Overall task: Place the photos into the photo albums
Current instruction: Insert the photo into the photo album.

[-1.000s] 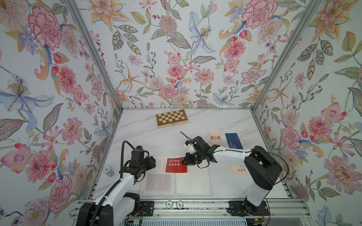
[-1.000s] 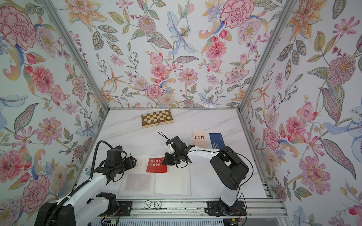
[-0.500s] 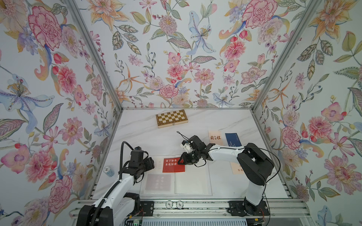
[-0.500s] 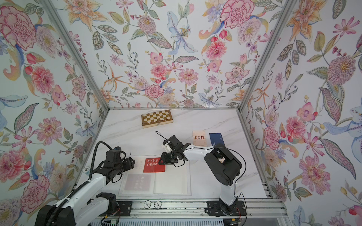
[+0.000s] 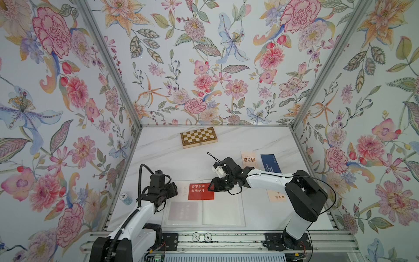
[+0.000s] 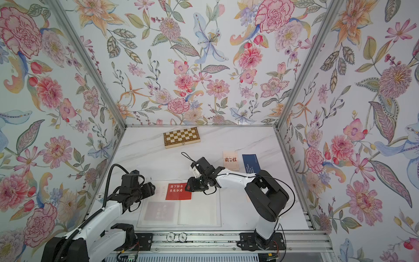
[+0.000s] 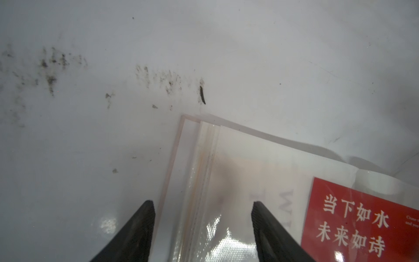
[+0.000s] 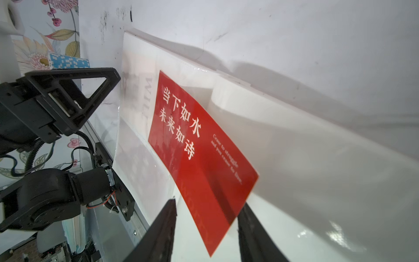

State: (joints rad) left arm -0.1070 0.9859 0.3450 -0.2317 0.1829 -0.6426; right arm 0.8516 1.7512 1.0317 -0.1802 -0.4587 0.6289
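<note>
In a top view my right claw (image 5: 212, 187) hangs parted and empty at the end of the red card (image 5: 200, 191) nearer my right arm. The card lies across the open album (image 5: 222, 213), over its far left page and spine. My left claw (image 5: 172, 189), also parted and empty, hovers at the album's far left corner. A cream card (image 5: 249, 160) and a navy card (image 5: 271, 163) wait on the desk (image 5: 172, 156) beyond my right arm. The chessboard (image 5: 198, 137) sits well apart, blocking nothing.

From my left wrist, my jaws straddle the page's outer edge. A pale card shows faintly through the sleeve beside the red one.

From my right wrist, the red card's near end lies loose between my fingers. I cannot tell whether its far edge has entered a sleeve. If I push now, with nothing pinning the film, I judge the card could ride over the sleeve mouth, skew, or buckle the page.
</note>
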